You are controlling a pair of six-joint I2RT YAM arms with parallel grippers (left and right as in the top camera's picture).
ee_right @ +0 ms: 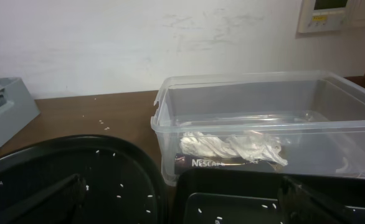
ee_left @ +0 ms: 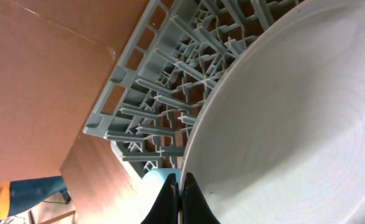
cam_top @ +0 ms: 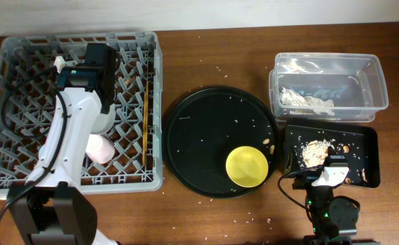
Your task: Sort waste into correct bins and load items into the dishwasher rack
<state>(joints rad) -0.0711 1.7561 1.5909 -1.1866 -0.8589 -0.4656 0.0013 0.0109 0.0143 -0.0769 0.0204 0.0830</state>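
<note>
Now the step in hand, as I judge it, is loading the pale grey-green round plate (ee_left: 294, 118) into the large square grey plastic dishwasher rack (cam_top: 24, 43), which stands at the left edge of the tabletop (cam_top: 213, 54). My left tool (ee_left: 181, 188) is almost fully closed, with its two fingers pinching the rim of the plate. The plate stands on edge, tilted, above the pegs of the rack, so it fills most of the left wrist view, directly in front of the tool.

A light blue cup (ee_left: 159, 180) shows just beside the fingers. A pink cup (cam_top: 99, 149) and a pair of wooden chopsticks (cam_top: 147, 112) already lie in the rack.

I think the next move is to lower the plate between two rows of pegs, then open the fingers only when it leans safely. I cannot tell if it already touches the grid.

My right tool (ee_right: 182, 185) is wide open and holds nothing. It hangs near the right end of the near edge. A yellow bowl (cam_top: 247, 167) waits on the large round black tray (cam_top: 193, 129) in the middle of the tabletop, well apart from both tools.
</note>
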